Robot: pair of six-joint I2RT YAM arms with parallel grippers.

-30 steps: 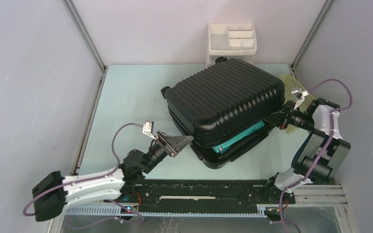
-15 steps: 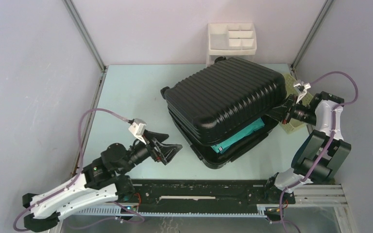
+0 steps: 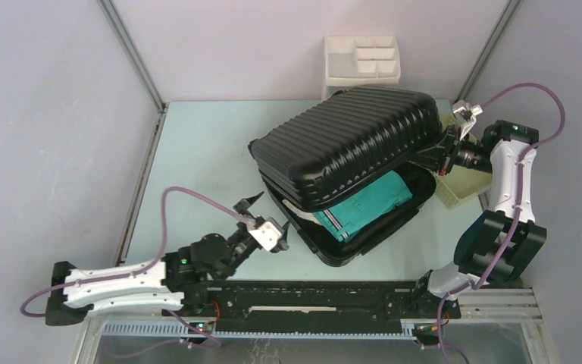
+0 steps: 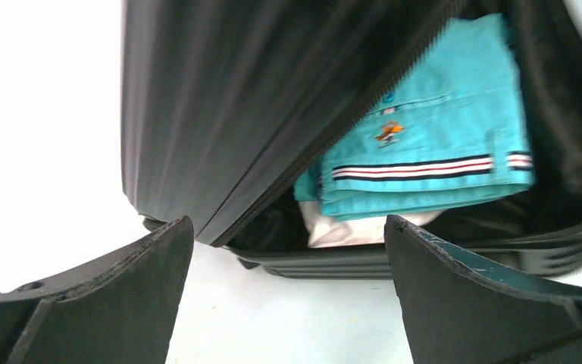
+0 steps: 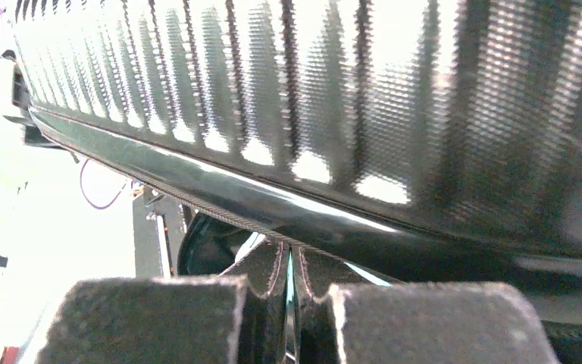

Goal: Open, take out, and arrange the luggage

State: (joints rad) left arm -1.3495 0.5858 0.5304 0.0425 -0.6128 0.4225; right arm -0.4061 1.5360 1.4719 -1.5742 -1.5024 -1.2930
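Pale green counter (image 3: pixel 204 159) bore a black ribbed hard-shell suitcase (image 3: pixel 348 140), half-opened; right claw (image 5: pixel 289 262) held up its lid from beneath, left claw (image 4: pixel 286 224) gaped empty; teal folded clothes (image 4: pixel 432 152) lay inside.

No legible text; orange emblem (image 4: pixel 388 133) on teal garment (image 4: pixel 455 91) unreadable.

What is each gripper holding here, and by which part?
The right gripper is shut on nothing, holding the luggage's lid up from beneath its rim on the right side. The left gripper is open and holds nothing.
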